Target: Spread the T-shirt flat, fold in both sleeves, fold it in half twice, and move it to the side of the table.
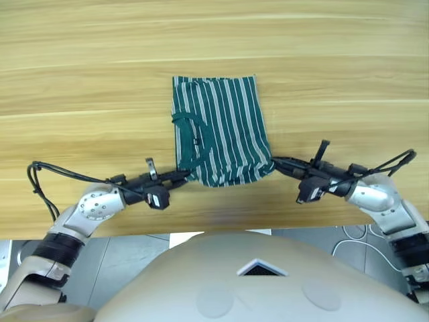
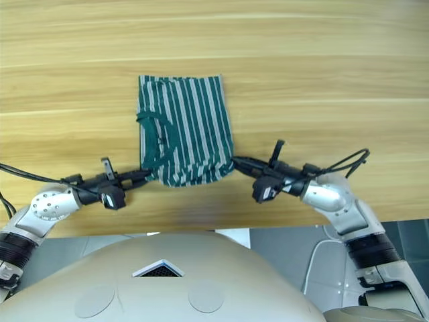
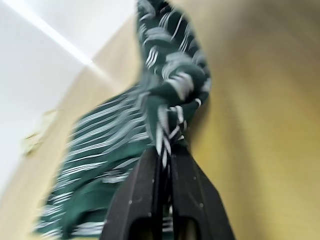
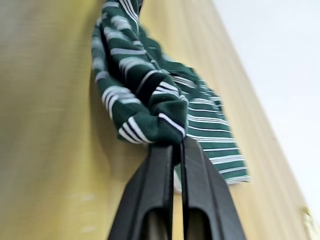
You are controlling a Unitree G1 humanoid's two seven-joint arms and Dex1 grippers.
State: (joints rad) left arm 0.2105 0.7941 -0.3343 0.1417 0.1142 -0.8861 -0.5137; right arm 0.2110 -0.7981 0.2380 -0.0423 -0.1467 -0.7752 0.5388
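The T-shirt (image 1: 220,127) is dark green with white stripes, folded into a narrow rectangle on the wooden table (image 1: 80,74), its collar facing the left side. My left gripper (image 1: 186,176) is shut on its near left corner, where bunched cloth (image 3: 170,100) is pinched between the black fingers (image 3: 145,190). On the other side my right gripper (image 1: 275,161) is shut on the near right corner (image 4: 150,120). The near edge of the T-shirt is raised slightly off the table between the two grippers.
Bare wood stretches wide on both sides of the T-shirt and beyond it. The table's near edge (image 1: 221,231) runs just below the two arms, with grey floor (image 1: 315,235) under it. Cables (image 1: 47,178) loop off both forearms.
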